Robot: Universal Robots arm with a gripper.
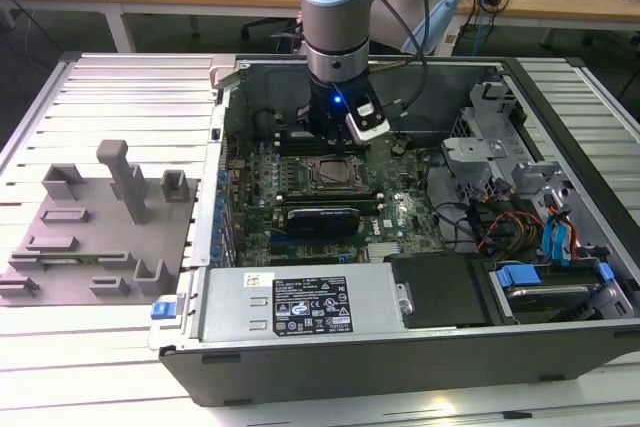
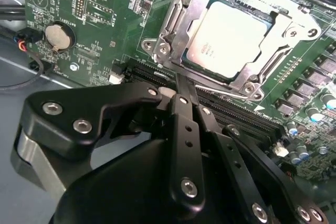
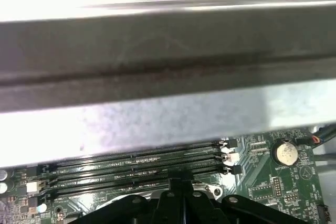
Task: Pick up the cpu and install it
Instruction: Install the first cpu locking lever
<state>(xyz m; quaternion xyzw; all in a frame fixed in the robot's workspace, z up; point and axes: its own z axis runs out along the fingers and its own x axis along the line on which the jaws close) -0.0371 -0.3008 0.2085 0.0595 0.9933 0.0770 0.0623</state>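
The cpu (image 2: 231,34), a pale silvery square chip, lies flat inside the metal-rimmed socket frame (image 2: 173,35) on the green motherboard (image 2: 105,3). In the exterior view the cpu (image 1: 335,176) sits mid-board inside the open computer case. My gripper (image 2: 182,81) hangs just beside the socket, over the black memory slots (image 2: 231,111), its black fingers (image 2: 185,109) pressed together with nothing between them. It also shows as my gripper (image 1: 335,143) just behind the socket in the exterior view, and as my gripper (image 3: 176,183) in the first wrist view, near the case wall (image 3: 168,66).
A power supply (image 1: 300,307) with a black label lines the case's near side. A drive cage (image 1: 490,137) and loose cables (image 1: 520,227) fill the exterior view's right. A grey fixture (image 1: 100,217) stands on the slatted table at the left. A coin battery (image 2: 56,34) sits on the board.
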